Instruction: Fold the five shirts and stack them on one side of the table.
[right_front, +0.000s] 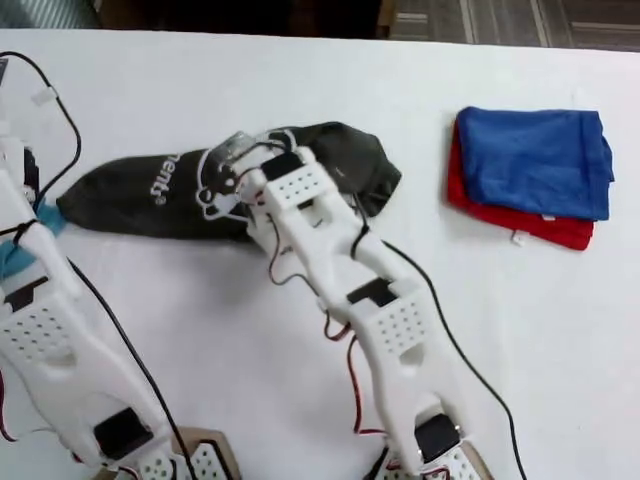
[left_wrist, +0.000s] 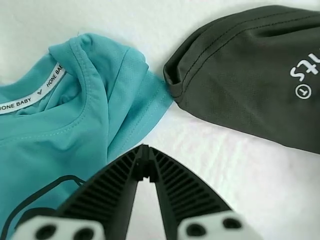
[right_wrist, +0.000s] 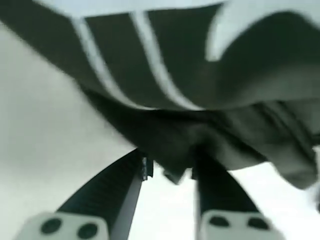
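Note:
A dark grey shirt with white print lies stretched across the middle left of the table. My right gripper sits on its upper middle; in the right wrist view the gripper pinches a bunched fold of this dark shirt between its fingers, above the white tabletop. A teal shirt lies by the left table edge, its sleeve touching the dark shirt's sleeve. My left gripper hovers shut and empty over the teal shirt's sleeve. A folded blue shirt rests on a folded red one at the right.
The white table has free room in front of the dark shirt and between the arms. Red and black cables trail along the right arm, and a black cable loops near the left arm.

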